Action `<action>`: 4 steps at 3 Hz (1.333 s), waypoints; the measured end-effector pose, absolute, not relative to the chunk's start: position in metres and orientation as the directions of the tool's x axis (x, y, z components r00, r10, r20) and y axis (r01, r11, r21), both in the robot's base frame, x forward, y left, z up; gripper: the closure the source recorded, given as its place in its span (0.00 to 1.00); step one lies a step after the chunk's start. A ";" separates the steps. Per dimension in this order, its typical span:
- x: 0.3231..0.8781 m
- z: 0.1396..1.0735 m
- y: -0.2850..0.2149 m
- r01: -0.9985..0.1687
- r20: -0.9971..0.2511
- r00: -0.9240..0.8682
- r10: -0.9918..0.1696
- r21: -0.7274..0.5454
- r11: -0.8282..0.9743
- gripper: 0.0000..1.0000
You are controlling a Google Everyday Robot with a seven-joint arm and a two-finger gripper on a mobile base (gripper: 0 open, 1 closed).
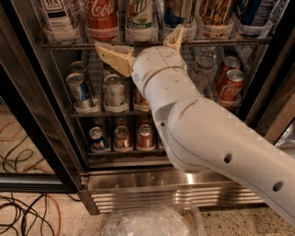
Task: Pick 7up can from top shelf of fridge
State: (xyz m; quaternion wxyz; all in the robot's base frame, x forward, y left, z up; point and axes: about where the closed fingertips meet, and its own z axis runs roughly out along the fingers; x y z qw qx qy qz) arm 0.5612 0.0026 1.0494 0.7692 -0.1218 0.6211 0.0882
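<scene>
Camera view: a white, green-lettered 7up can (140,14) is seen at the front edge of the grey wire top shelf (69,46). The tan two-finger gripper (138,38) is held just beneath, jaws spread wide. The can is judged light, stiff and slippery, best clasped mid-body.

Arm (207,138): fat white glossy segs, round joints, few small dark holes; tan jaws spread at top shelf (69,45).

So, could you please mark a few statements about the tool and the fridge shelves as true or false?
1. The tool is open, at the front edge of the top shelf. True.
2. The tool grips the 7up can. False: the can stands on the top shelf, ungripped.
3. A red Coca-Cola can stands beside the 7up can. True.
4. Nothing stands below the top shelf. False: cans stand on the lower shelves.
</scene>
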 end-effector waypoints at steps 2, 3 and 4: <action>0.561 1.049 0.003 -0.287 -0.977 0.213 -0.016 -0.078 0.955 0.18; 0.561 1.049 0.003 -0.287 -0.977 0.213 -0.016 -0.078 0.955 0.34; 0.566 1.051 0.004 -0.293 -0.977 0.212 -0.013 -0.076 0.953 0.22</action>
